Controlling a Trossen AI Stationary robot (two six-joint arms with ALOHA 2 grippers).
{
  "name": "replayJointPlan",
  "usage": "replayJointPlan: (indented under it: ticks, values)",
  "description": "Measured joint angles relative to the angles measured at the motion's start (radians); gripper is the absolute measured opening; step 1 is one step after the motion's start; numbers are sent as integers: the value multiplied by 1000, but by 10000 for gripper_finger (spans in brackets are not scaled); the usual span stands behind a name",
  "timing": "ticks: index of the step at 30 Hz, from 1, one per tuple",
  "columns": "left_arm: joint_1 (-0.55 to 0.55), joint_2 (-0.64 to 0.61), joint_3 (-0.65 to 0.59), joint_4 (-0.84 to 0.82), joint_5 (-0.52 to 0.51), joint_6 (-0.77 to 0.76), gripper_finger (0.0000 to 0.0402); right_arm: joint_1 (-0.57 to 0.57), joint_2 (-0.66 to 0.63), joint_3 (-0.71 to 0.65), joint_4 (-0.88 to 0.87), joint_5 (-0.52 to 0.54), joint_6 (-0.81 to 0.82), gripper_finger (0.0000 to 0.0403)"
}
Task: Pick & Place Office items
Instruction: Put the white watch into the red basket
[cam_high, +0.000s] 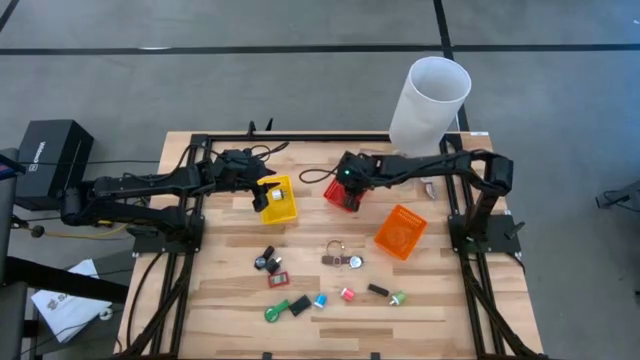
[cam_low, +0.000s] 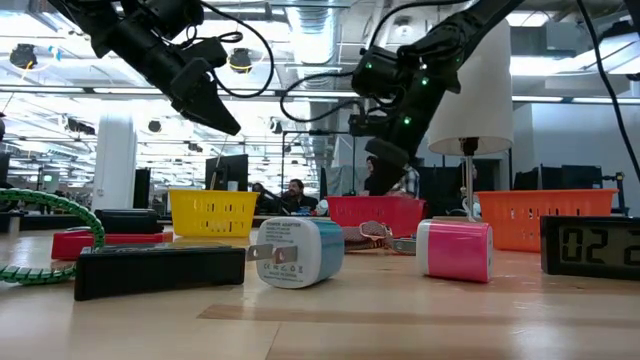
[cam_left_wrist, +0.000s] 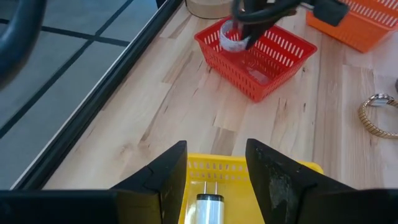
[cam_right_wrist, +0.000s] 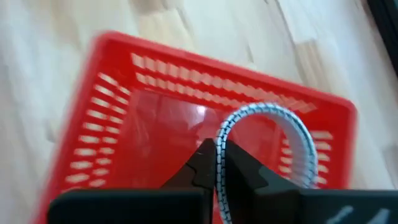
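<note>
Right wrist view: pincer (cam_right_wrist: 217, 163) tips grip a metal band.

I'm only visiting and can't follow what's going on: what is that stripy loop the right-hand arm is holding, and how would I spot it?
Find the red bin near the table's far edge, between the yellow bin and the orange bin. Just above it the right gripper is shut on a looped metal band. It alone is blue-and-white speckled, arched and off the table.

Left end effector (cam_left_wrist: 216, 180) hangs with fingers parted; right end effector (cam_right_wrist: 216, 167) is pinched closed.
</note>
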Motion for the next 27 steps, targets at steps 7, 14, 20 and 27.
replayJointPlan:
  ticks: [7,14,20,27]
  values:
    - [0,0,0,0,0,0,158,-3,0,0,-11,1,54,12]
    - [0,0,0,0,0,0,158,0,70,3,10,0,69,13]
    - [-1,0,0,0,0,0,158,7,149,22,36,6,18,13]
    - [0,0,0,0,0,0,158,6,158,37,32,-4,15,24]
